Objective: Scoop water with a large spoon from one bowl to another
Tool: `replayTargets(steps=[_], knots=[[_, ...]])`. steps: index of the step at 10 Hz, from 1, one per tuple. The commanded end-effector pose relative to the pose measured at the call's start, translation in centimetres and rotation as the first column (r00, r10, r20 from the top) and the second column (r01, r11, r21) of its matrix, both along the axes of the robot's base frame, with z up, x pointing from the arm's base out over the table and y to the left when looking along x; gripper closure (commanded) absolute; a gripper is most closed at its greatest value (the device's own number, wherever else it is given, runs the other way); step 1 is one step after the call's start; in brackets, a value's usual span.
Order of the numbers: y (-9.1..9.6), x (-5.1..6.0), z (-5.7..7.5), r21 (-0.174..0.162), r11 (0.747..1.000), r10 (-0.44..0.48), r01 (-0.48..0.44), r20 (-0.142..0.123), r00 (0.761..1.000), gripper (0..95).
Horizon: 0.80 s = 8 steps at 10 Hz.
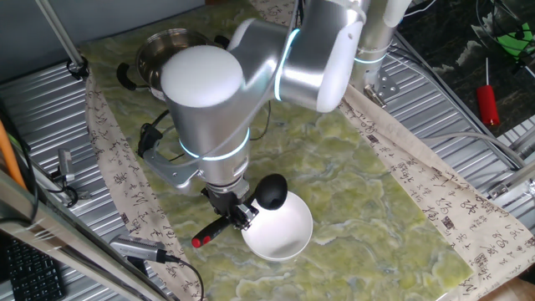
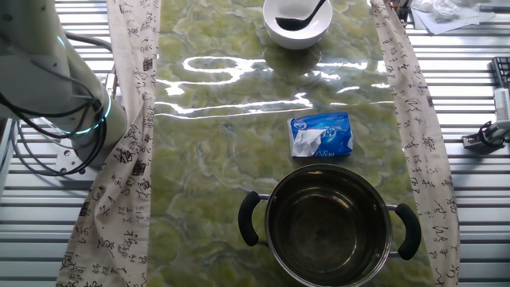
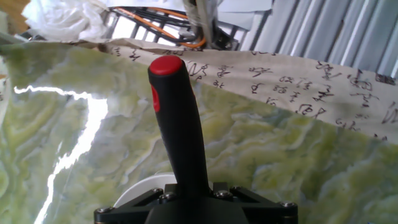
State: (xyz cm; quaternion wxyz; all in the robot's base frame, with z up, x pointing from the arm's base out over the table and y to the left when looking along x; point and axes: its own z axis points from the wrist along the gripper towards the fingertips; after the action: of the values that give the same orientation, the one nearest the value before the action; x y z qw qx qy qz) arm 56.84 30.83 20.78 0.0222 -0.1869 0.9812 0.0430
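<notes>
One black ladle (image 1: 272,191) sits in the grasp of the single gripper (image 1: 240,214), its scoop just ahead of the fingers. One white bowl (image 1: 284,237) lies directly under the scoop. One steel pot (image 2: 328,226) stands well away from the hand, carrying two black side handles. One blue and white packet (image 2: 321,135) lies between pot and bowl. One red-handled screwdriver (image 1: 488,102) rests far off to the side of the hand. One green marbled mat (image 2: 223,159) lies beneath the hand.
</notes>
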Motion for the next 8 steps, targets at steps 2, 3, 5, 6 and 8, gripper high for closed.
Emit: replayTargets(steps=[2, 3, 5, 6, 8], knots=[[-0.03, 0.01, 0.01, -0.018, 1.0, -0.009, 0.009, 0.004, 1.0, 95.0], [-0.03, 0.01, 0.01, -0.021, 1.0, -0.011, 0.011, 0.004, 1.0, 95.0], [-0.03, 0.01, 0.0, -0.018, 1.0, -0.013, 0.014, 0.006, 1.0, 95.0], [-0.03, 0.01, 0.0, -0.017, 1.0, -0.014, 0.014, 0.008, 1.0, 95.0], [-0.03, 0.01, 0.0, -0.017, 1.0, -0.017, 0.018, 0.01, 1.0, 95.0]])
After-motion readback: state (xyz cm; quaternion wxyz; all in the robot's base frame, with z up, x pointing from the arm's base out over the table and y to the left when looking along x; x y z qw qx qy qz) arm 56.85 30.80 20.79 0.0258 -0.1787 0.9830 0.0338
